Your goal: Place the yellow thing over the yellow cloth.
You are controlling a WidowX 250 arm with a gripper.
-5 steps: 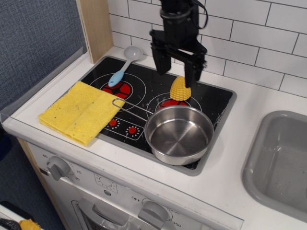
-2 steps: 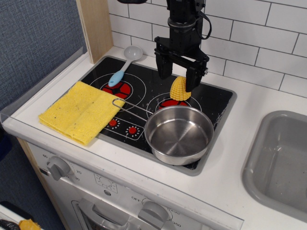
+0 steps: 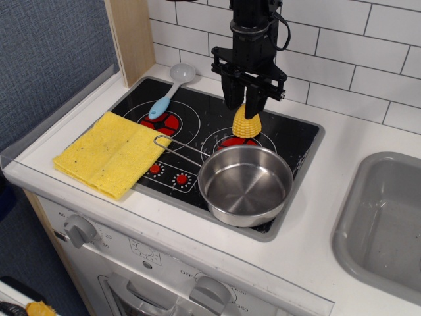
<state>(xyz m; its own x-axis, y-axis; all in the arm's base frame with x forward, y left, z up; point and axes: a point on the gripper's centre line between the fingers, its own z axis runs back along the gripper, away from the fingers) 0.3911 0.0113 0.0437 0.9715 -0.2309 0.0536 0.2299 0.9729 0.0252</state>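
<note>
The yellow thing, a small toy corn cob piece (image 3: pixel 246 126), stands upright on the right rear burner of the black stove top, just behind the steel pot (image 3: pixel 245 185). My gripper (image 3: pixel 245 110) is straight above it, its two black fingers closed around the corn's upper tip. The corn still rests on the stove. The yellow cloth (image 3: pixel 110 153) lies flat and folded at the stove's left front edge, well to the left of the gripper and with nothing on it.
A blue-handled grey spoon (image 3: pixel 168 91) lies at the stove's back left. The pot's wire handle (image 3: pixel 176 150) reaches toward the cloth. A wooden post (image 3: pixel 131 36) stands at the back left, and a grey sink (image 3: pixel 388 220) is at the right.
The gripper has lowered over the corn and its fingers have closed from wide open onto the corn's top. The corn, pot and cloth have not moved.
</note>
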